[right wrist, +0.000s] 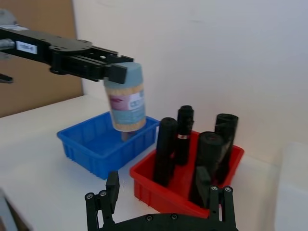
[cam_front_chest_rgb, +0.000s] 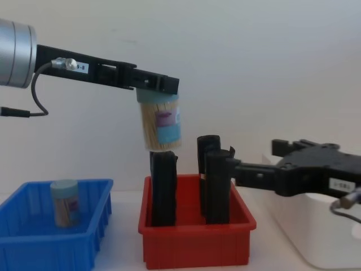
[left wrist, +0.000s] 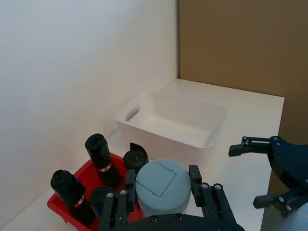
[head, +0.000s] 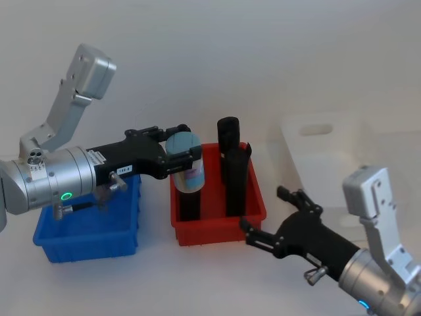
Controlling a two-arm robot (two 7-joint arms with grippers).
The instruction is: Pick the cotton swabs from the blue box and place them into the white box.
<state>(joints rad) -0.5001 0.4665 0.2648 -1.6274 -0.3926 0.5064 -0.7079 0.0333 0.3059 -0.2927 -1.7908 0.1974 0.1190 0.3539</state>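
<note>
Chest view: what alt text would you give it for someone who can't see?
The left gripper holds a tub of cotton swabs by its lid in the air above the red bin of black upright objects. A second tub stands in the blue box at left; the right gripper hovers open near the white box.

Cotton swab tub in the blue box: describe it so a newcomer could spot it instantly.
Find the blue box at the robot's left, beside the red bin. Standing upright inside is a small clear tub, pale blue lid, pale sticks; its twin hangs in the left hand.
</note>
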